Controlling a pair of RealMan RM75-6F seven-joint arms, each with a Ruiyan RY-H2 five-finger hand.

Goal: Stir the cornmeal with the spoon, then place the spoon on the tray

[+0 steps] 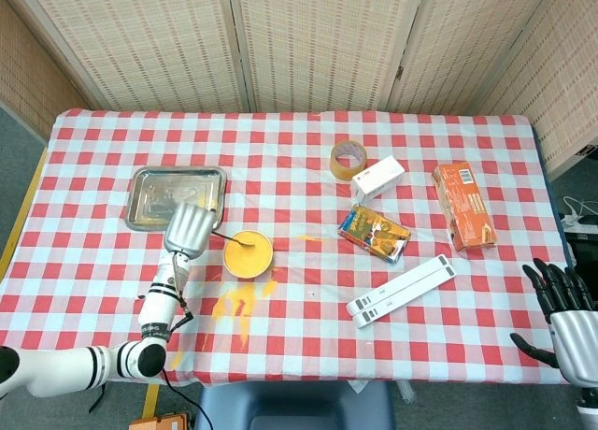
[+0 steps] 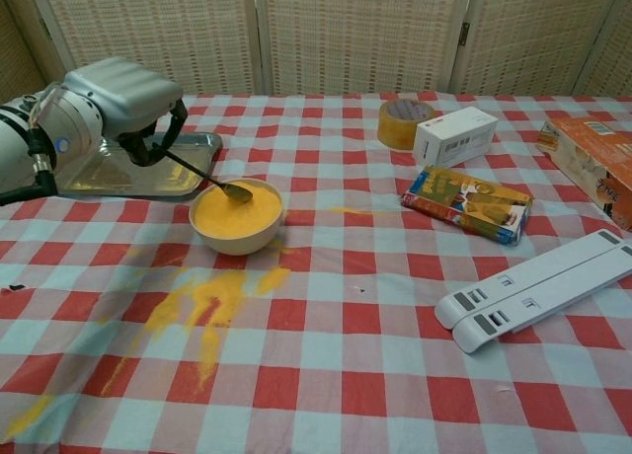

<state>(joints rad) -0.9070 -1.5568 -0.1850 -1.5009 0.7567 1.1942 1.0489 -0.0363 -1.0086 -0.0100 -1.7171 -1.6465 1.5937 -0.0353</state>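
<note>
High overhead head view; low, close chest view.

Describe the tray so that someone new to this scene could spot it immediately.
Start at the red-and-white checked tablecloth and go to its far left part. There, just beyond the bowl of yellow cornmeal and the left hand holding the spoon, lies the tray. It is the only shiny, shallow, rectangular metal thing on the table; everything else nearby is yellow or cardboard.

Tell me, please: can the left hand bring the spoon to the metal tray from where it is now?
Probably yes. The left hand holds the spoon by its handle, with the bowl of the spoon lifted over the cornmeal bowl. The tray lies just behind that bowl, and nothing stands between them.
</note>
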